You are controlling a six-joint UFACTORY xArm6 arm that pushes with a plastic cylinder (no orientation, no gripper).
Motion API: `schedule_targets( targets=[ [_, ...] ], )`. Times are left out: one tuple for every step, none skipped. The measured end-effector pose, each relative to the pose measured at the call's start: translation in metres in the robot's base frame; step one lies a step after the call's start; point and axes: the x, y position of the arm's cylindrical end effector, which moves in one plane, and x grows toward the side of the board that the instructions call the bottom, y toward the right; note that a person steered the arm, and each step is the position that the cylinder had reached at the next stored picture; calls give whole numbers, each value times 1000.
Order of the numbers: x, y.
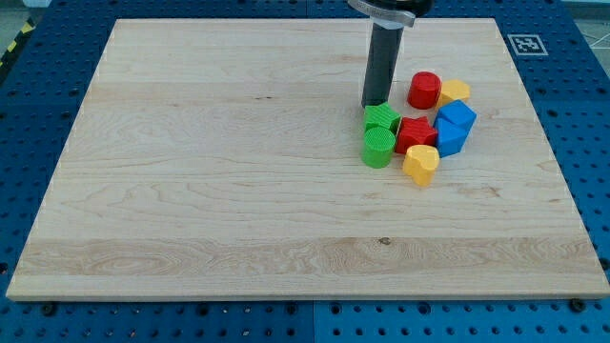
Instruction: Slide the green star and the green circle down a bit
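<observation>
The green star (382, 117) lies on the wooden board (191, 191), right of centre. The green circle (378, 148) sits just below it, touching it. My tip (374, 103) stands right at the star's upper edge, touching or nearly touching it, a little toward its left side. The dark rod rises from there to the view's top.
To the right of the green pair is a tight cluster: a red star (416, 133), a red circle (424, 90), a yellow block (455, 91), two blue blocks (457, 114) (450, 139) and a yellow heart (420, 163). A fiducial tag (527, 44) marks the board's top right corner.
</observation>
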Motion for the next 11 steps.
schedule_targets(
  targets=[
    [8,2],
    [19,2],
    [33,2],
    [49,2],
    [64,2],
    [79,2],
    [94,2],
    [109,2],
    [116,6],
    [120,29],
    [120,42]
  ],
)
